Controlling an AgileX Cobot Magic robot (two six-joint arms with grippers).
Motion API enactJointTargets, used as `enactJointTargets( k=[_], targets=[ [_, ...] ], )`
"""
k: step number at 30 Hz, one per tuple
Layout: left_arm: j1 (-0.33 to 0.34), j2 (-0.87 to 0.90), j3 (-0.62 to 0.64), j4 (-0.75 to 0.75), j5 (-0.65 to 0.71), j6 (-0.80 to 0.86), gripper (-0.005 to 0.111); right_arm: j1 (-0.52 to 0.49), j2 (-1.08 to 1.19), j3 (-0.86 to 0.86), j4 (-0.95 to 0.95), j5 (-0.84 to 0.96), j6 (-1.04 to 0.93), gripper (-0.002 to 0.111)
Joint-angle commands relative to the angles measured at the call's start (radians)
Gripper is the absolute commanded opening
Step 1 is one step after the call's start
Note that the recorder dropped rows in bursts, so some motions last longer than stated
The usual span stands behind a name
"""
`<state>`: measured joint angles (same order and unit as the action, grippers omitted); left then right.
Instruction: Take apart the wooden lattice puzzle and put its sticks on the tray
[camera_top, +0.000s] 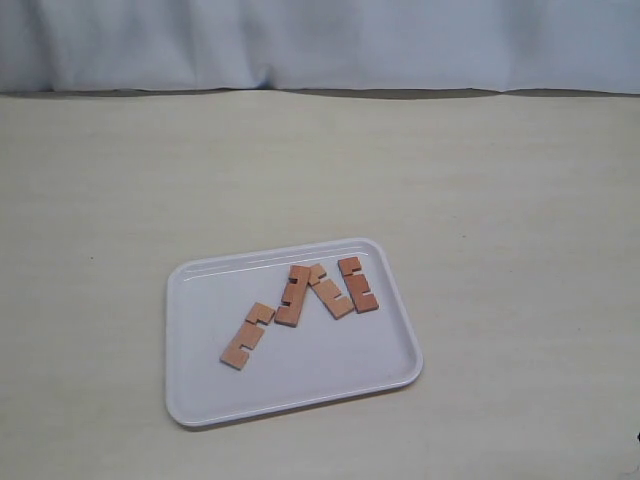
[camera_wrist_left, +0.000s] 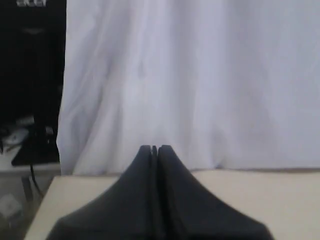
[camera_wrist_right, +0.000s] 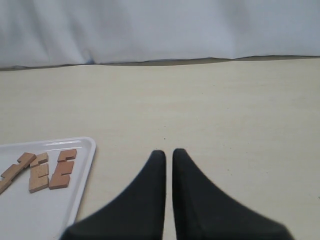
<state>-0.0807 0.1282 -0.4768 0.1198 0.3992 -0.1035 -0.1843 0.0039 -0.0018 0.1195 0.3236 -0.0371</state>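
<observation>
1. Left gripper (camera_wrist_left: 155, 148): fingers pressed flat together, nothing between them. It faces the white curtain (camera_wrist_left: 190, 80) across the table edge. No tray and no sticks in its view.
2. Right gripper (camera_wrist_right: 169, 152): fingers almost together, thin slit only, empty. It sits well above bare table (camera_wrist_right: 225, 115).
3. Tray (camera_wrist_right: 90, 150): its corner is near the right gripper's fingers, off toward the left arm's side, not touching them. How it lies from the left gripper cannot be told.
4. Sticks (camera_top: 293, 296): all four lie loose and flat on the tray (camera_top: 190, 400), past its near rim from the right gripper. Three are bunched close and one sits a bit apart. No assembled lattice shows anywhere.
5. Judgement: the task looks finished, and neither gripper needs to go back in.
6. Risk: a low sweep by the right gripper toward the left arm's side could clip the tray rim. That would slide the tray or shake the sticks.
7. Risk: the rim is low, so a bump to the bunched sticks could skid one off onto the table.
8. Risk: a regrasp with the fingers this narrow would push a stick rather than pick it up.
</observation>
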Motion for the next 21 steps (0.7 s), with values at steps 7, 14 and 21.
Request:
enactJointTargets(
  k=[7,14,21],
  targets=[
    [-0.011,-0.128,0.033,0.020,-0.049,0.001,0.000,0.003,-0.004,0.002,0.000,0.005,-0.001,0.005],
    [-0.013,-0.128,0.033,-0.066,-0.043,-0.008,0.000,0.003,-0.004,0.002,0.000,0.005,-0.001,0.005],
    [-0.013,-0.128,0.124,-0.184,-0.106,-0.007,0.000,0.003,-0.004,0.002,0.000,0.005,-0.001,0.005]
  ],
)
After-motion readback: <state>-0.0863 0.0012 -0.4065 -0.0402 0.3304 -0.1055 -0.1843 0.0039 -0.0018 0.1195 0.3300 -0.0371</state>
